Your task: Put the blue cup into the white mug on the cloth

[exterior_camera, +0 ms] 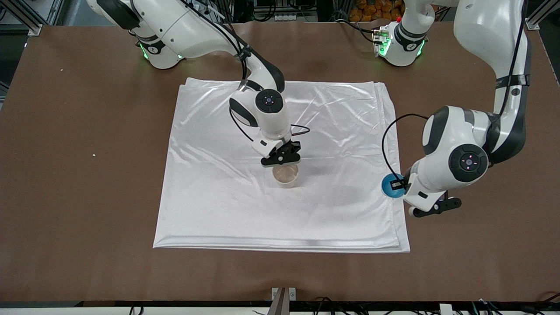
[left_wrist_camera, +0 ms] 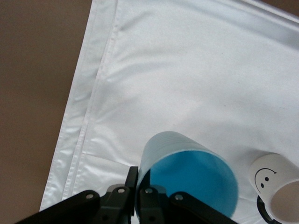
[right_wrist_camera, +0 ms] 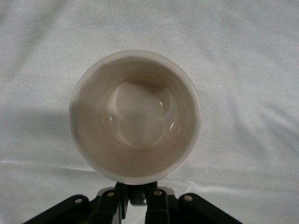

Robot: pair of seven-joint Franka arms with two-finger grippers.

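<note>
The blue cup (exterior_camera: 390, 186) hangs over the edge of the cloth (exterior_camera: 218, 197) at the left arm's end, mouth up. My left gripper (exterior_camera: 397, 184) is shut on its rim. In the left wrist view one finger is outside and one inside the blue cup (left_wrist_camera: 187, 172), with my left gripper (left_wrist_camera: 138, 175) over the cloth (left_wrist_camera: 187, 70). The white mug (exterior_camera: 285, 175) stands upright and empty near the cloth's middle. My right gripper (exterior_camera: 282, 159) is shut on its black handle. The right wrist view looks down into the mug (right_wrist_camera: 135, 116) from my right gripper (right_wrist_camera: 140, 193).
The brown table (exterior_camera: 78, 175) surrounds the cloth. The left wrist view shows the mug (left_wrist_camera: 275, 186) with a smiley face on its side, a short way from the blue cup. Both robot bases stand along the table's edge farthest from the front camera.
</note>
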